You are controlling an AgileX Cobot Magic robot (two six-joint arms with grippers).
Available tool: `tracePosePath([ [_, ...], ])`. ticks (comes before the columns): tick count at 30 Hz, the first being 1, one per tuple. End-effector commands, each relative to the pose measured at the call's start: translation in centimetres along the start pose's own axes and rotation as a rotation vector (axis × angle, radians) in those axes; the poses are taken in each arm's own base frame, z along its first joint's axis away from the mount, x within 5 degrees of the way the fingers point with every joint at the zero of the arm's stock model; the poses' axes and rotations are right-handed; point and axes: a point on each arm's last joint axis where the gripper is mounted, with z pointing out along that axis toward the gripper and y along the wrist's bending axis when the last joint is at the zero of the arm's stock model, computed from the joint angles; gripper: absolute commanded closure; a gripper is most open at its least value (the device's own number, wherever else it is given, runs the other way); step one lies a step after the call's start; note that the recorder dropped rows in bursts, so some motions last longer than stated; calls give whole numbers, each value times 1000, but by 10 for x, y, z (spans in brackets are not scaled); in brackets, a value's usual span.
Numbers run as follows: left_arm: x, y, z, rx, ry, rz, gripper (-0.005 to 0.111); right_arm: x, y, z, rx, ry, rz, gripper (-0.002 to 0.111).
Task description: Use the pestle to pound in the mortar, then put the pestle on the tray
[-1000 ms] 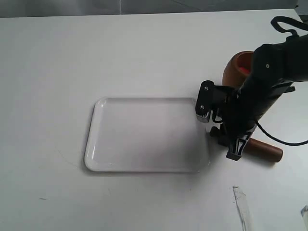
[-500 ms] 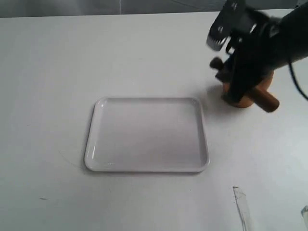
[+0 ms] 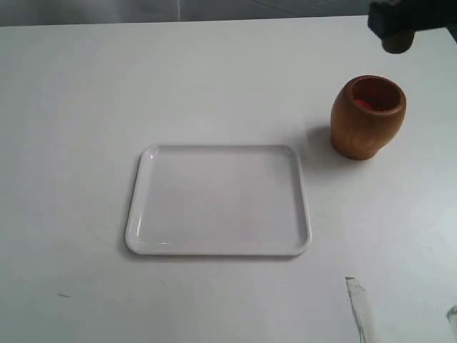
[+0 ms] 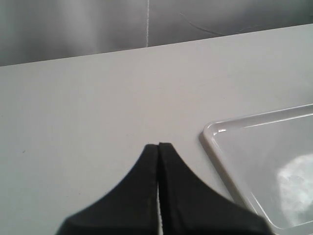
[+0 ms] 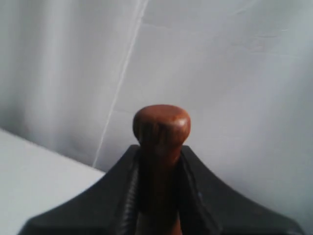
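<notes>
The tray (image 3: 218, 200) lies in the middle of the table (image 3: 214, 71). The mortar (image 3: 368, 118) stands upright to the right of it. The right tool (image 5: 160, 159) is clenched on the pestle (image 5: 161, 125), high above the table. The mortar's mouth lies below the pestle and a little nearer; I judge the pestle's axis almost vertical. The left tool (image 4: 158, 147) is pressed together on nothing, well away from the tray.

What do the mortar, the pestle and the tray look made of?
The mortar: wood, seemingly; brown, smooth, soft sheen, reddish inside. The pestle: likely wood too; reddish-brown with darker grain streaks on its polished knob. The tray: probably plastic; white, glossy, with highlights along its rim.
</notes>
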Motion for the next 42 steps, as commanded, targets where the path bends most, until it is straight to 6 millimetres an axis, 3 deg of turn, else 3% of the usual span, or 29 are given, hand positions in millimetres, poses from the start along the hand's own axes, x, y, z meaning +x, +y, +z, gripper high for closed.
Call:
tracePosePath([
  [1, 0, -1, 0, 8, -7, -12, 107, 39, -11, -21, 235, -163, 79, 108],
  [6, 0, -1, 0, 8, -7, -12, 107, 70, -7, -21, 274, -159, 85, 108],
  [9, 0, -1, 0, 8, -7, -12, 107, 80, -1, -11, 249, -189, 116, 108],
  [15, 0, -1, 0, 8, -7, -12, 107, 119, 7, 18, 253, -35, 143, 108],
  [20, 0, -1, 0, 8, -7, -12, 107, 123, 12, 43, 231, -33, 133, 108],
  [25, 0, -1, 0, 8, -7, -12, 107, 132, 12, 48, 256, 1, 137, 108],
  [33, 0, -1, 0, 8, -7, -12, 107, 187, 25, 54, 236, 188, 147, 108],
  [37, 0, -1, 0, 8, -7, -12, 107, 176, 19, 53, 275, 154, 159, 108],
  [42, 0, -1, 0, 8, -7, -12, 107, 116, 7, 44, 279, -48, 102, 108],
])
